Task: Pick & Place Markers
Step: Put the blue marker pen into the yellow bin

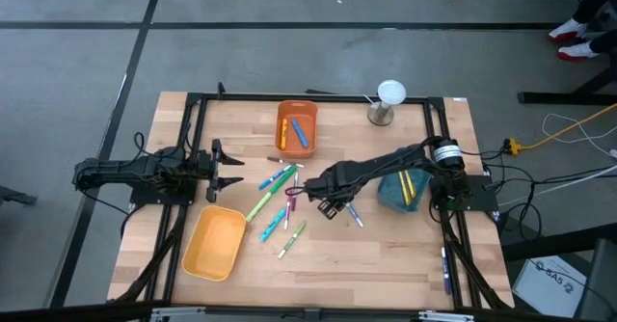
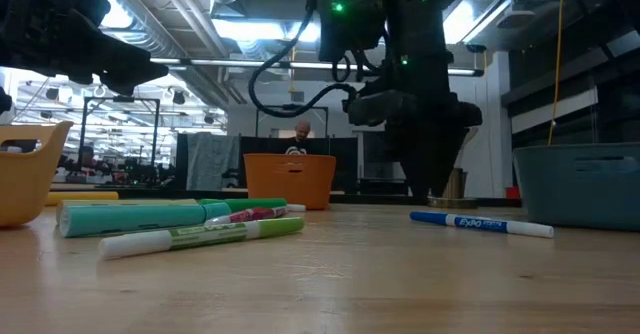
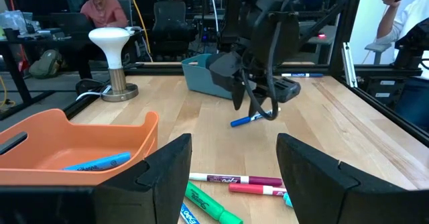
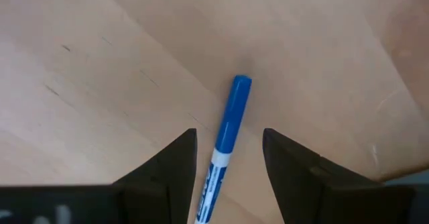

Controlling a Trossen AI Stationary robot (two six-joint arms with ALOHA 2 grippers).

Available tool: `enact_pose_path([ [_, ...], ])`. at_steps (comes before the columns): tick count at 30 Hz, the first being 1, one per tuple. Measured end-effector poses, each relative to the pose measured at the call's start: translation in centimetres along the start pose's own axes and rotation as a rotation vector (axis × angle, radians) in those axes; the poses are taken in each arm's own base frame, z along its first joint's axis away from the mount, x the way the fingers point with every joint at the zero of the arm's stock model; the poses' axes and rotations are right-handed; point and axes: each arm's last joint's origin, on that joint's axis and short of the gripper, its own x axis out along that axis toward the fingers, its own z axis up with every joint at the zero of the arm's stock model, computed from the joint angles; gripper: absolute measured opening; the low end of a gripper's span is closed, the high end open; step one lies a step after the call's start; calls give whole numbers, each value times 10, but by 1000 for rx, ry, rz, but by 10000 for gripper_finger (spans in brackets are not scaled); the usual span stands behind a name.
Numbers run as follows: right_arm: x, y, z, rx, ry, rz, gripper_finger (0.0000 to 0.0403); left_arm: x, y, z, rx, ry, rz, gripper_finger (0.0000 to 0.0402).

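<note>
The left gripper (image 1: 234,170) waits at the left edge of the tabletop (image 1: 386,264), its jaws wide and holding nothing. Near the front left corner sits a yellow bin (image 1: 215,243); at the middle of the far edge stands an orange bin (image 1: 296,127) with markers already in it. Loose markers (image 1: 275,199) lie scattered across the middle of the tabletop. Just right of them, the right gripper (image 1: 326,203) hangs low over a blue marker (image 4: 228,127), its fingers (image 4: 175,163) apart and straddling the barrel without clamping it. The step in hand appears to be the grasp: the next move calls for closing on the barrel, lifting clear and carrying it to a bin. Toward the right edge stands a teal bin (image 1: 402,191); a white lamp-like object (image 1: 387,101) sits near the far right corner. The surface is light wood planking in a black frame. Beyond lies a workshop with seated and standing people.
</note>
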Motion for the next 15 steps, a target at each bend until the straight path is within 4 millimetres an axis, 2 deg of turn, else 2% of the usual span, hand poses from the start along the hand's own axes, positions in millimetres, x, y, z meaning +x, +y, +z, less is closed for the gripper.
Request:
enact_pose_path([
  [5, 25, -8, -11, 37, 65, -19, 170, 0, 0, 0, 0, 0, 0, 214],
  [10, 48, -12, -19, 63, 116, 76, 167, 0, 0, 0, 0, -1, 0, 214],
  [15, 59, -14, -20, 82, 113, 113, 130, 0, 0, 0, 0, 0, 0, 214],
])
